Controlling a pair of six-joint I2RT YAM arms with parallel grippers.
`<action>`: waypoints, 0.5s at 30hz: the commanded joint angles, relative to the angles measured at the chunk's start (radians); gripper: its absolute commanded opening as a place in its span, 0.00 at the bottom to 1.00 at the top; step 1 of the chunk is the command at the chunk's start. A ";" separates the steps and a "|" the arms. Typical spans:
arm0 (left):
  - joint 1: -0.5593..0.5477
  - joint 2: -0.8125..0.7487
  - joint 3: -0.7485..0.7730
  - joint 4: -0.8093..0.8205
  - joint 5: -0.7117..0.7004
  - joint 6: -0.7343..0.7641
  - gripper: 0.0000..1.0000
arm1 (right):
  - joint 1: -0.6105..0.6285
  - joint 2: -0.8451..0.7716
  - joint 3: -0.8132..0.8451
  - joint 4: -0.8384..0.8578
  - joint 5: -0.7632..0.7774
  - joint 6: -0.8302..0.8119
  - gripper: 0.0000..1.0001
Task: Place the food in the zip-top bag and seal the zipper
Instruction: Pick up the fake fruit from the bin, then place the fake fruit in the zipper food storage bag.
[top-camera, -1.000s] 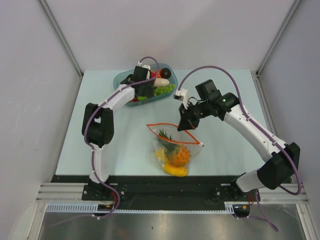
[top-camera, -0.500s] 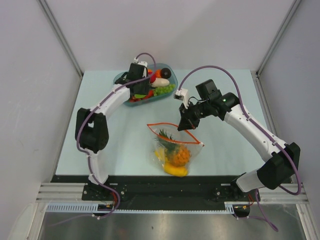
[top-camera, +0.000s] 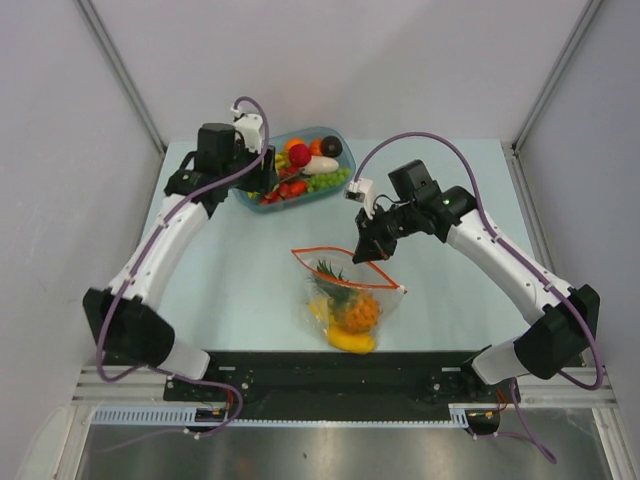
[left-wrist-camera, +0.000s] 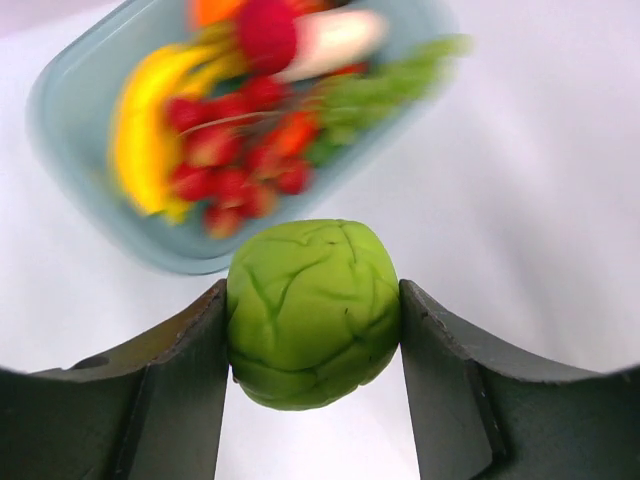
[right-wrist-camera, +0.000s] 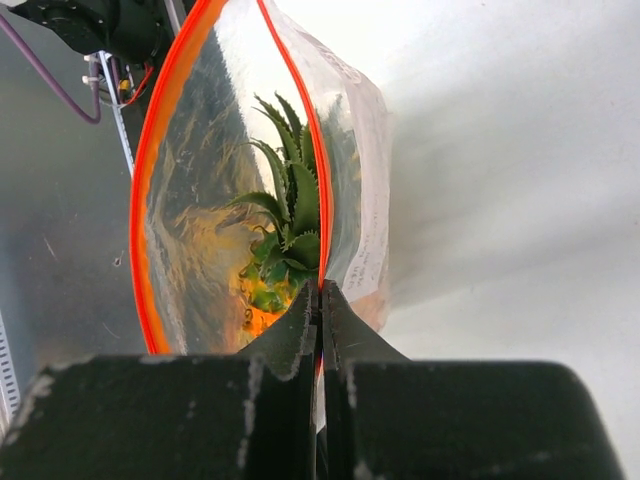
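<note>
My left gripper is shut on a round green leafy piece and holds it above the table, just off the near side of the teal tray. In the top view this gripper is at the tray's left end. The clear zip-top bag lies mid-table with a pineapple and a yellow piece inside. Its red-orange zipper gapes open. My right gripper is shut on the zipper's right edge and holds the mouth up; it also shows in the top view.
The teal tray at the back of the table holds several more pieces: a red berry, green grapes, a white piece and a dark one. Grey walls stand on three sides.
My left arm has swung out to the left and drawn its gripper back from over the tray to the tray's left end. The right arm and the bag have not moved.
</note>
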 joint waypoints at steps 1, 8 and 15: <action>-0.065 -0.244 -0.045 0.022 0.496 0.156 0.42 | 0.029 -0.034 0.044 0.047 -0.013 0.022 0.00; -0.172 -0.559 -0.275 0.045 0.833 0.320 0.40 | 0.051 -0.034 0.056 0.047 -0.061 0.078 0.00; -0.462 -0.599 -0.361 -0.044 0.597 0.498 0.31 | 0.085 -0.034 0.067 0.043 -0.084 0.088 0.00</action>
